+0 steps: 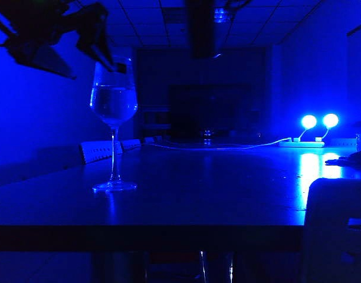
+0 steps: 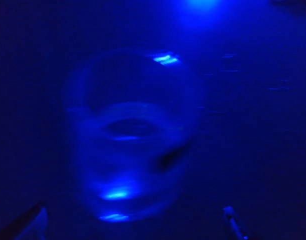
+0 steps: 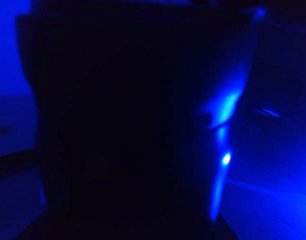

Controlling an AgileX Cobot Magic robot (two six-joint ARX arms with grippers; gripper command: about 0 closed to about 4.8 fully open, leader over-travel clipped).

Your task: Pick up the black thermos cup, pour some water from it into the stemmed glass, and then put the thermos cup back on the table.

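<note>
stemmed glass (image 1: 114,121) stands on the table (image 1: 198,194), left of centre, with water in its bowl.
left gripper (image 1: 101,50) hangs open just above its rim; black thermos cup (image 1: 203,29), in the right gripper, hangs to the right; two lamps (image 1: 319,122) sit far right, behind.

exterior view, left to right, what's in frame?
Left gripper, open, up by the glass rim → stemmed glass with water, standing on the table → black thermos cup held up at the top middle → two glowing lamps at the far right.
</note>
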